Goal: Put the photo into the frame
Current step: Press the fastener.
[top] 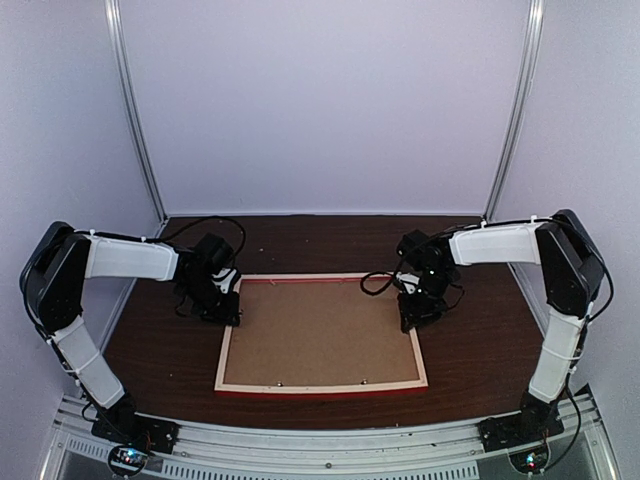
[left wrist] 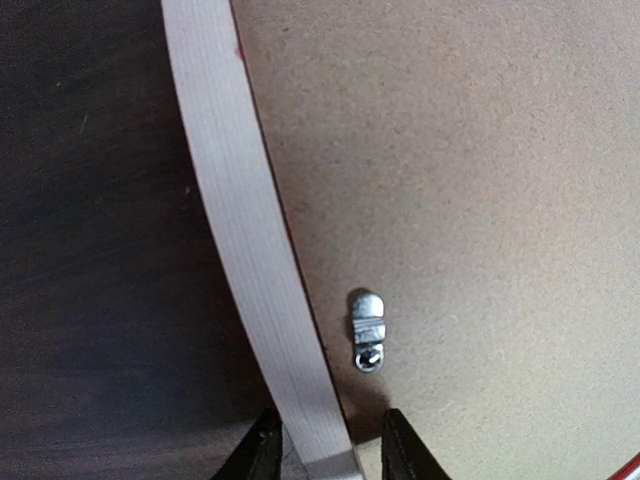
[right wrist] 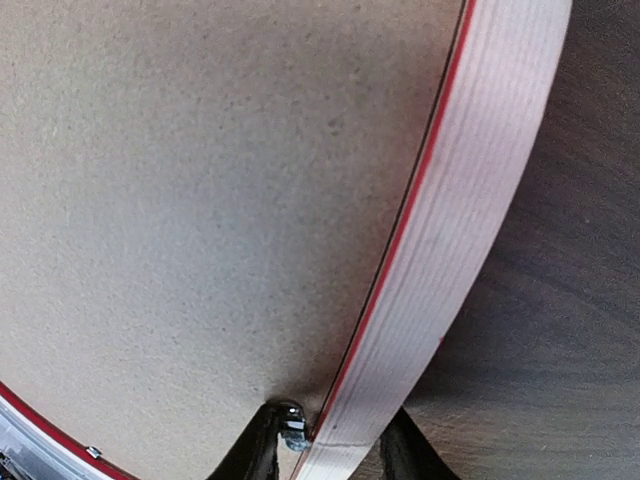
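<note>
Dark wood table (top: 480,340) bears the frame (top: 320,386), pale walls (top: 320,100) behind.

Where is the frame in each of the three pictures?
Top view: frame lies flat, centre of picture.
Left wrist: its pale rail runs top to bottom, between the fingers.
Right wrist: rail slants down from upper right, between the fingers.
Shared landmark: brown backing board inside the frame.
</note>
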`<state>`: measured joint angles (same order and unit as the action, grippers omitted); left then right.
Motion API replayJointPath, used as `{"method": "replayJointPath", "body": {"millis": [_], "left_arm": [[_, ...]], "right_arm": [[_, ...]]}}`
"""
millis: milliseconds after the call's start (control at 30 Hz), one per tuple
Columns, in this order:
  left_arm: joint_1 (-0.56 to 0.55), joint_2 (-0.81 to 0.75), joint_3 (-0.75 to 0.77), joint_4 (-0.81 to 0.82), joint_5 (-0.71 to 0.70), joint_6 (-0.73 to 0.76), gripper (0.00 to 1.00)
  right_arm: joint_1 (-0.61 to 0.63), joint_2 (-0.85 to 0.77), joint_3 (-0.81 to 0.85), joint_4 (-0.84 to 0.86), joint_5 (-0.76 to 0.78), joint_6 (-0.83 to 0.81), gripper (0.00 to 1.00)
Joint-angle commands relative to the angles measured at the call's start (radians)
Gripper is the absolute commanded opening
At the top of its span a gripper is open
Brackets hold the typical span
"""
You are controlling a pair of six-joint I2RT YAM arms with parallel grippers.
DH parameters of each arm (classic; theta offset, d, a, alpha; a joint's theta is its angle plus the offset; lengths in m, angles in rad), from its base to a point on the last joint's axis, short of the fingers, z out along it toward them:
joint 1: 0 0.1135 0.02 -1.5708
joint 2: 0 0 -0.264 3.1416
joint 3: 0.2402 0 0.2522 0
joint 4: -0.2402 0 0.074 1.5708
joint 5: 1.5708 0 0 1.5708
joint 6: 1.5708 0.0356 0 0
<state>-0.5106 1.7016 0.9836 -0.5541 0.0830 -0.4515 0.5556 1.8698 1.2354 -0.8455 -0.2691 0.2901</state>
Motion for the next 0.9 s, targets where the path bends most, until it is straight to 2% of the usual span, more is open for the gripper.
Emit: {"method": "replayJointPath", "body": {"millis": [0, 133, 467, 867], "left_arm": [[-0.003, 0.007, -0.006, -0.010, -0.005, -0.001, 0.36], [-0.004, 0.006, -0.006, -0.010, -0.002, 0.000, 0.36], [-0.009, -0.008, -0.017, -0.009, 0.001, -0.006, 0.36], [-0.014, -0.010, -0.020, -0.009, 0.003, -0.009, 0.35]], "right_arm": [[-0.025, -0.028, -0.019, 0.071, -0.007, 0.025, 0.36], [-0.044, -0.034, -0.033, 0.097, -0.008, 0.042, 0.35], [-0.077, -0.022, -0.041, 0.130, 0.003, 0.069, 0.28], [-0.131, -0.004, -0.080, 0.219, -0.073, 0.112, 0.36]]}}
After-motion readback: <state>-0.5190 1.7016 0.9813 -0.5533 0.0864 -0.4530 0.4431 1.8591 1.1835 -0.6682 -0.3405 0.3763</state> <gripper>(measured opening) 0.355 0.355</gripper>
